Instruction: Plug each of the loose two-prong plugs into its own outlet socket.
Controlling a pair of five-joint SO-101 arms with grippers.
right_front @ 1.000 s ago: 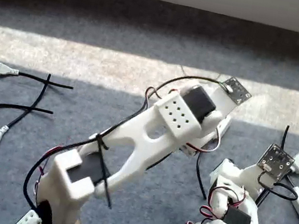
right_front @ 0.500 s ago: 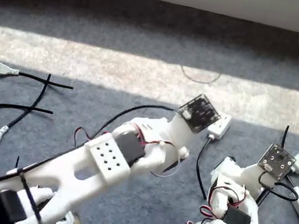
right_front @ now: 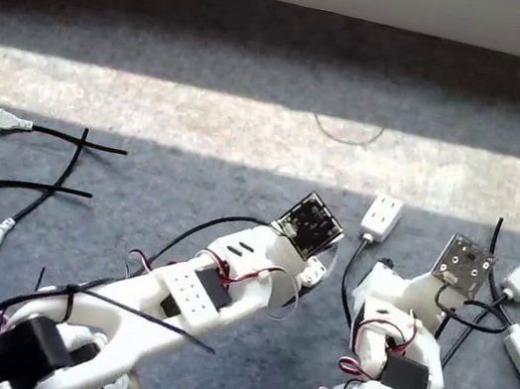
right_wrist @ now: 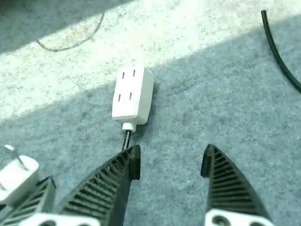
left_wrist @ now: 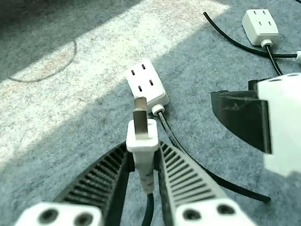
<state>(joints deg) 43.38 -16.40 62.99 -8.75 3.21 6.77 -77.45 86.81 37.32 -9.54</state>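
- Jaws of the left gripper (left_wrist: 142,155) clamp a two-prong plug (left_wrist: 141,134), its prongs pointing toward the outlet socket (left_wrist: 147,84), near it.
- Right gripper (right_wrist: 169,162) jaws stand wide, empty, beside that outlet socket.

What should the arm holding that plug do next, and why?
Probably the left gripper should ease forward toward the outlet socket. The plug it grips does not have its prongs lined up with the socket's slots and is not yet touching them.
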